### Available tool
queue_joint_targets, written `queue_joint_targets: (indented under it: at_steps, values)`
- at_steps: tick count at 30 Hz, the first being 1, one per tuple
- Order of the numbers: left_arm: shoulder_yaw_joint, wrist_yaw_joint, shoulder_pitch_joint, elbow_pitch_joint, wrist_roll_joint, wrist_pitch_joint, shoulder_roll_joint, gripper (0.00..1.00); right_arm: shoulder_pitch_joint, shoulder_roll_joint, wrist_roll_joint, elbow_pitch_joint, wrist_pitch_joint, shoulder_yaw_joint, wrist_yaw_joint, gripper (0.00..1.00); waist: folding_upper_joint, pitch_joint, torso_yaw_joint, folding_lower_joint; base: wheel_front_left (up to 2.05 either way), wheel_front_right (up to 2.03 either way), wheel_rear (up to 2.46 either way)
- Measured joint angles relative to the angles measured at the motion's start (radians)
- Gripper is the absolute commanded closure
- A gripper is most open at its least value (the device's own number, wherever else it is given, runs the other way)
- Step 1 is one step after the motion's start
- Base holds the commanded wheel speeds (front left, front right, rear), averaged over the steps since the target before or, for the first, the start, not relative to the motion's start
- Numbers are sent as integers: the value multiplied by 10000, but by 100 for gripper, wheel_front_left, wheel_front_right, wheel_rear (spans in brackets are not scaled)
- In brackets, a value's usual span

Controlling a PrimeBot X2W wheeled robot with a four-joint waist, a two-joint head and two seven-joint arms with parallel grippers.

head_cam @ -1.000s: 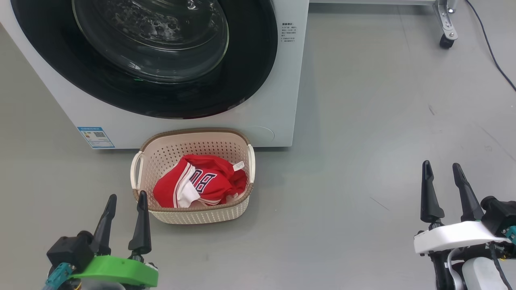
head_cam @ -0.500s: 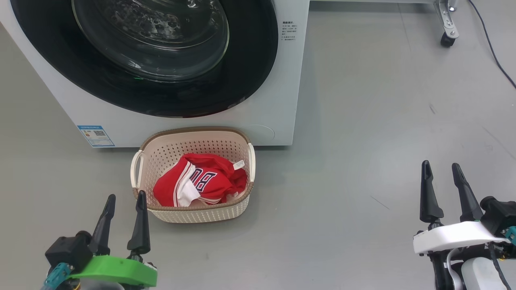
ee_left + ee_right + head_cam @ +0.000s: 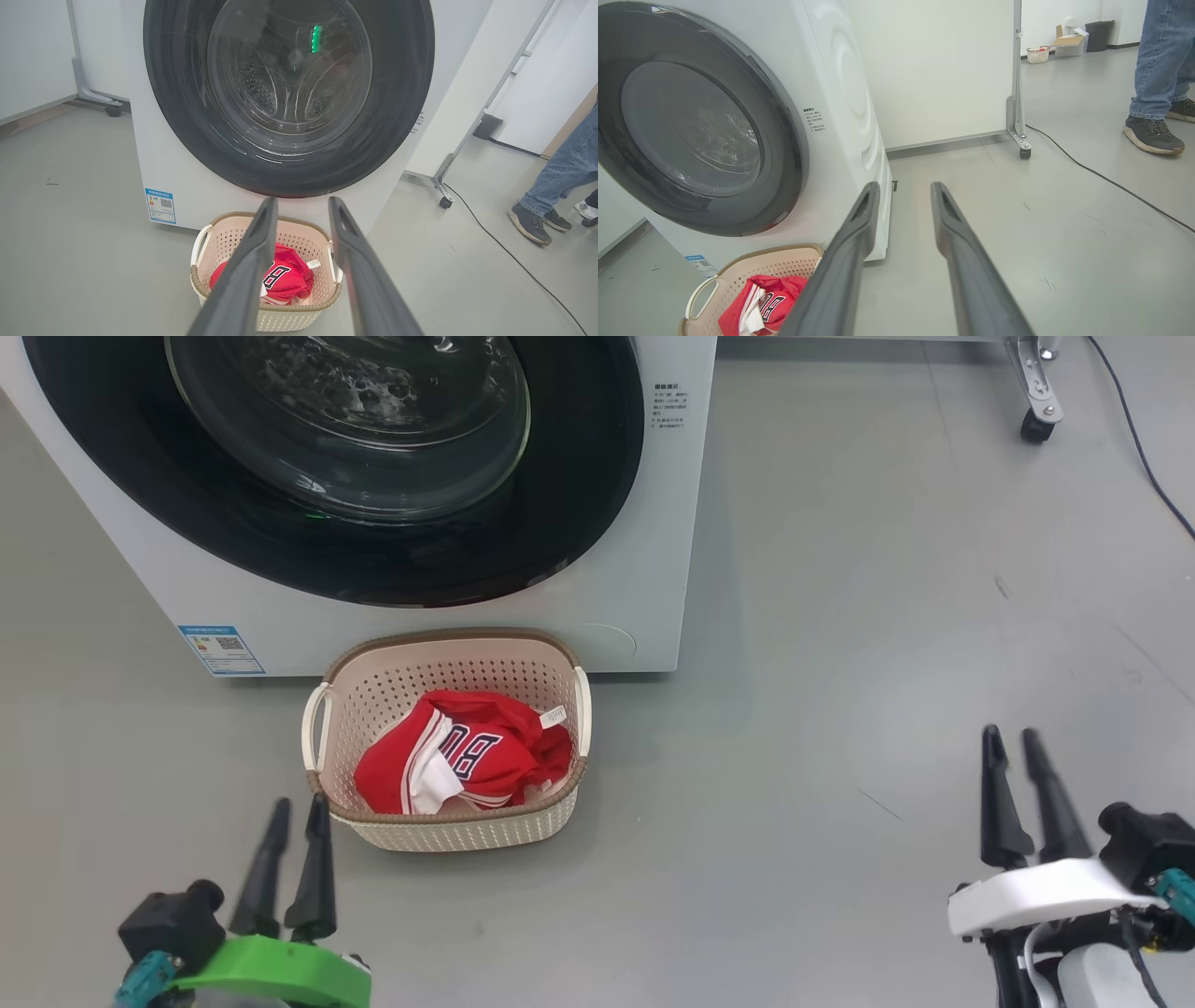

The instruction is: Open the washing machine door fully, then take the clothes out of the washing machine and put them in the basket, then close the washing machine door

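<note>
The washing machine (image 3: 644, 616) stands at the top of the head view, its door (image 3: 579, 476) lying shut against the front, black rim around clear glass. Just before it on the floor sits the basket (image 3: 448, 640) holding the red clothes (image 3: 467, 761) with white trim and numerals. My left gripper (image 3: 300, 801) is open and empty just left of the basket's near corner. My right gripper (image 3: 1009, 732) is open and empty over bare floor far to the right. The left wrist view looks between its fingers (image 3: 252, 261) at the basket (image 3: 205, 242), clothes (image 3: 289, 275) and door (image 3: 397, 93).
A person's jeans-clad legs and dark shoes (image 3: 1153, 130) stand on the floor to the right of the machine. A black cable (image 3: 1111, 184) runs across the floor there. A wheeled frame foot (image 3: 1036, 420) carries a white panel behind the machine.
The fingers of both grippers have drawn closer together, and both grippers sit a little lower in the head view. Basket, clothes and door have not moved.
</note>
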Motion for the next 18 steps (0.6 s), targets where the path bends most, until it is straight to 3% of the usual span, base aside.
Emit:
queue_joint_targets:
  at_steps: [6,18]
  values:
    - [-50,8,198,360,-54,4,-138,100,240,192,140,407,38,36,0,100,0,-4,-3,0,0,0,0]
    - [52,8,198,330,-1490,347,-140,100,234,226,1693,472,403,-90,2,100,0,-116,-39,0,0,0,0]
